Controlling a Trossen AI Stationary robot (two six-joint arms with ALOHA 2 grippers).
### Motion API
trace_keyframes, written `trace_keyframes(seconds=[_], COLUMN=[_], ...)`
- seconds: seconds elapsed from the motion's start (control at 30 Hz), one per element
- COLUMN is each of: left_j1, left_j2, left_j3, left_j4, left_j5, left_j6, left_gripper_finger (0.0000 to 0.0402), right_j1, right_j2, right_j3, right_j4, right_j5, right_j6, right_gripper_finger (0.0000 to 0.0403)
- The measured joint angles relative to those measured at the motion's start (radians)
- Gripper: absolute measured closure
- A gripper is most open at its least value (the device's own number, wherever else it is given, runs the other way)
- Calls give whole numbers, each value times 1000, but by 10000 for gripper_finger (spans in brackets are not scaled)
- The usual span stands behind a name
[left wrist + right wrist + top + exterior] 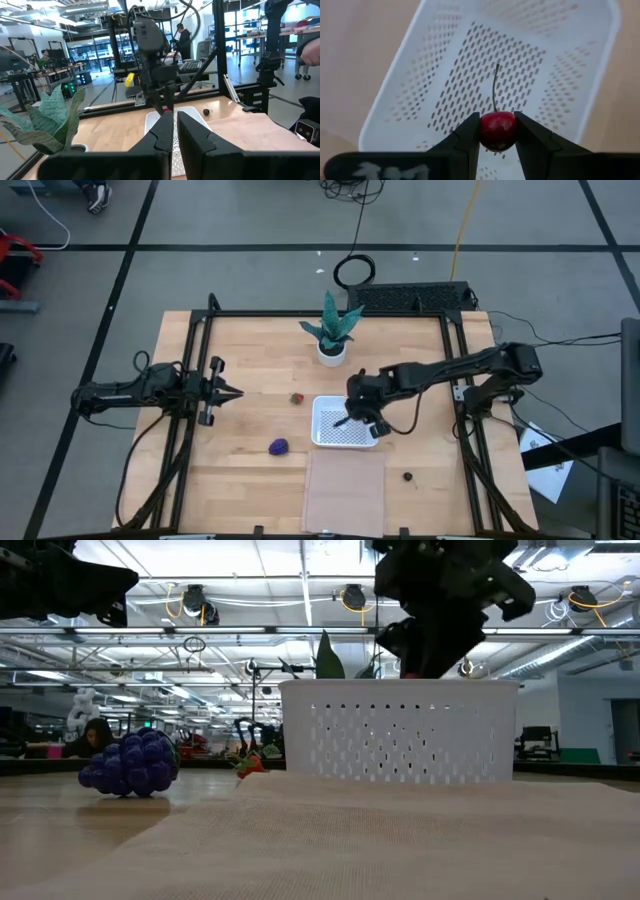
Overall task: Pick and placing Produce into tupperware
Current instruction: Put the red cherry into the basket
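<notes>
A flat tan sheet [344, 488] lies at the counter's near edge, a little right of its middle, and fills the foreground of the low view. Touching the sheet's far edge sits the white perforated container [332, 434], roughly at the centre of the counter [250, 360].

The right pincer [496, 131] hangs above that container, its two fingers clamped on a glossy red cherry [497, 130] with a thin stem standing up; the perforated bottom shows directly beneath the fruit.

A purple grape cluster [278, 447] rests on the bare wood just left of the sheet's far left corner. A small red-and-green strawberry [297, 398] lies beyond the container's left side, toward the far edge. A tiny blackish fruit [408, 476] sits just off the sheet's right side, near the counter's near right corner.

A green leafy plant in a white pot [332, 338] stands near the middle of the far edge.

The left pincer [230, 393] waits over the counter's left edge, fingers drawn together on nothing, well apart from the fruits.
</notes>
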Motion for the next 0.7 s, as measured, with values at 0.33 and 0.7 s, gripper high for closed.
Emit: trace_keyframes(seconds=[0.33,0.7], left_j1=[0,0], left_j2=[0,0], left_j3=[0,0], left_j4=[-1,-2], left_j5=[0,0], left_j6=[0,0], left_gripper_finger=[373,373], right_j1=[-2,-3], right_j2=[111,171], right_j3=[0,0], right_j4=[17,40], right_j5=[0,0], right_j6=[-19,-13], right_gripper_finger=[306,306])
